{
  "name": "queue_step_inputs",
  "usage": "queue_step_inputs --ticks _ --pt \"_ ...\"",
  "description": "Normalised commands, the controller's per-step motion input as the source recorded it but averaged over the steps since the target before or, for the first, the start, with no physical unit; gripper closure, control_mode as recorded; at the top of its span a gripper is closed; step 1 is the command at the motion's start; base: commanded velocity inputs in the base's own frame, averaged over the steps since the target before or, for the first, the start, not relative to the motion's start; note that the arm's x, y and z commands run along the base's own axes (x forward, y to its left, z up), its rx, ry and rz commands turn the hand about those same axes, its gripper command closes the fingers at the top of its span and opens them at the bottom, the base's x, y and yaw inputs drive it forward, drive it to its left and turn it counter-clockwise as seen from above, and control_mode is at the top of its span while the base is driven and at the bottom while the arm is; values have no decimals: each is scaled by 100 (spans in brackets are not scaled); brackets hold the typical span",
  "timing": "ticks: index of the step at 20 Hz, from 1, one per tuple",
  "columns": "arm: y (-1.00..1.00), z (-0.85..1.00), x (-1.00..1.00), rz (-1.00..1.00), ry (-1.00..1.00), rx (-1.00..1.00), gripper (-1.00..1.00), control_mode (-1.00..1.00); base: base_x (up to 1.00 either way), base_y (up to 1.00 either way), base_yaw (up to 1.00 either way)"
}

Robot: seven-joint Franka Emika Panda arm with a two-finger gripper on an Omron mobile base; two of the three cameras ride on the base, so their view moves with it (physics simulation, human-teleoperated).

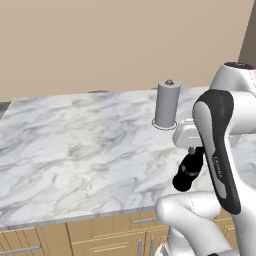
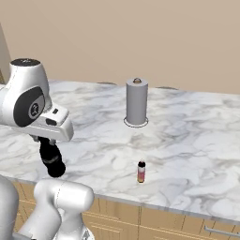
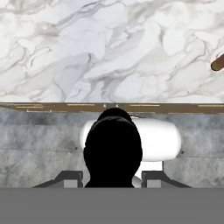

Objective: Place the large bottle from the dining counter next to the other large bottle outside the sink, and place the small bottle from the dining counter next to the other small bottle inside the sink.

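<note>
At the left of the right base view, the gripper point(image 2: 46, 140) is clamped on the large bottle point(image 2: 51, 159), hanging it clear of the dining counter point(image 2: 187, 140) for carrying, while the small bottle point(image 2: 141, 171) waits upright at the lower centre near the counter's front edge.

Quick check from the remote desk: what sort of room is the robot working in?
Most likely a kitchen: a veined marble counter over light wood cabinets, and a paper towel roll upright on the counter.
</note>
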Motion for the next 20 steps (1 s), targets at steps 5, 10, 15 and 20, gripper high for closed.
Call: queue_step_inputs --ticks 5,10,15,20 --pt "0 0 0 0 0 0 100 100 -1 5 0" --pt "0 0 0 0 0 0 100 100 -94 30 3" --pt "0 0 0 0 0 0 100 100 -84 23 5" --pt "0 0 0 0 0 0 100 100 7 21 30"
